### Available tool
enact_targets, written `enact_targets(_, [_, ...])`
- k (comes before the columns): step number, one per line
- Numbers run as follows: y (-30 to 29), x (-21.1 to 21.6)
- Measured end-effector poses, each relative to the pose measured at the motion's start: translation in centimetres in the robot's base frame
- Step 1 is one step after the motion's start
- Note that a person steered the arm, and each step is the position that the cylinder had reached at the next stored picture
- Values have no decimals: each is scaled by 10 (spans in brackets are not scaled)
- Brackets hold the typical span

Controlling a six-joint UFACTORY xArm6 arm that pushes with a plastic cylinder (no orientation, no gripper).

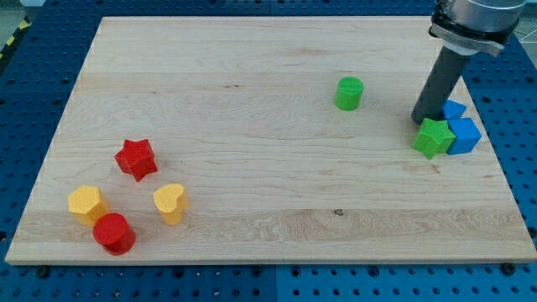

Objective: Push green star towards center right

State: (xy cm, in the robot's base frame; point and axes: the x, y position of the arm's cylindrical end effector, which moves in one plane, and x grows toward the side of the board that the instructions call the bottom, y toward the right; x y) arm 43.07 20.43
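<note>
The green star (433,137) lies near the board's right edge, at about mid height. It touches a blue cube (464,135) on its right. Another blue block (454,109) sits just above the cube, partly hidden by the rod. My tip (423,120) stands just above the green star's upper left side, very close to it or touching it. The dark rod rises from there to the view's top right.
A green cylinder (349,93) stands left of the tip in the upper middle. At the lower left are a red star (136,158), a yellow hexagonal block (86,204), a yellow heart (169,202) and a red cylinder (113,233). The wooden board (268,193) ends close to the blue blocks.
</note>
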Motion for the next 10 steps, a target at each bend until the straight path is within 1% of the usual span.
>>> enact_targets(4, [-145, 0])
enact_targets(5, [-161, -29])
enact_targets(6, [-145, -52])
enact_targets(7, [-115, -66])
enact_targets(10, [-107, -59])
